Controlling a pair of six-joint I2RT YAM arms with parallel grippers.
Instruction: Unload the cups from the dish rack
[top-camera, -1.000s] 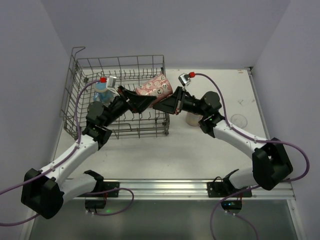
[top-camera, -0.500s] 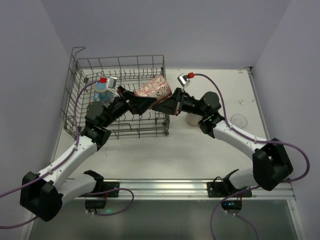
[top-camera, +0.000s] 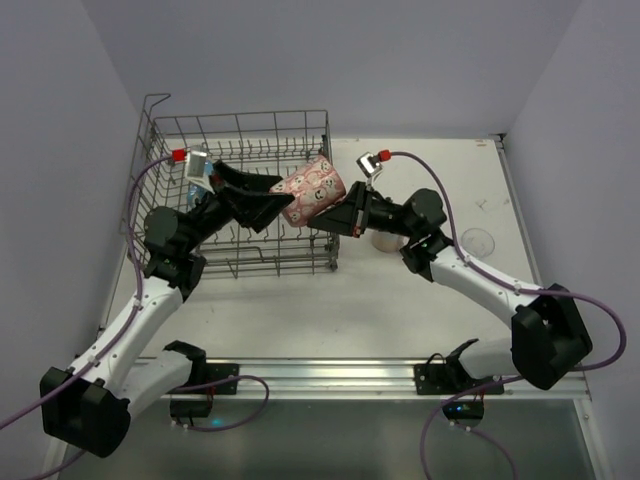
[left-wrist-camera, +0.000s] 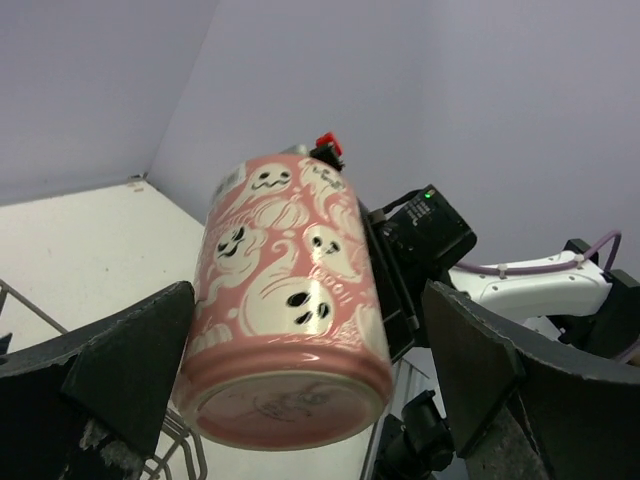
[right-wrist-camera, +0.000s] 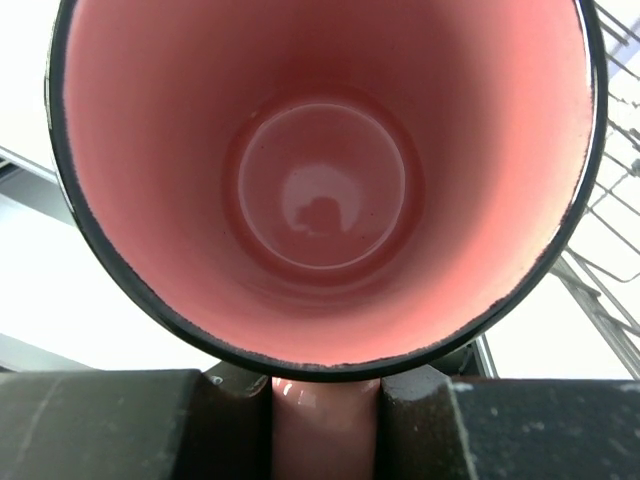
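Observation:
A pink mug (top-camera: 312, 190) printed with white ghosts hangs tilted above the right end of the grey wire dish rack (top-camera: 240, 118). My right gripper (top-camera: 338, 214) is shut on its handle (right-wrist-camera: 323, 432); the right wrist view looks straight into the mug's pink inside (right-wrist-camera: 320, 180). My left gripper (top-camera: 272, 206) is open over the rack, just left of the mug. In the left wrist view the mug's base (left-wrist-camera: 285, 395) sits between the spread fingers (left-wrist-camera: 130, 365), apart from both. A bluish cup (top-camera: 192, 186) in the rack's back left is mostly hidden by the left wrist.
A pale cup (top-camera: 386, 238) stands on the white table right of the rack, partly behind the right arm. A clear round glass item (top-camera: 478, 240) sits further right. The rack's tall sides and upright prongs (top-camera: 270, 250) lie under the left wrist. Walls close in on three sides.
My left gripper has opened fully and drawn back to the left, off the mug. The mug has stayed in my right gripper and shifted slightly down and right.

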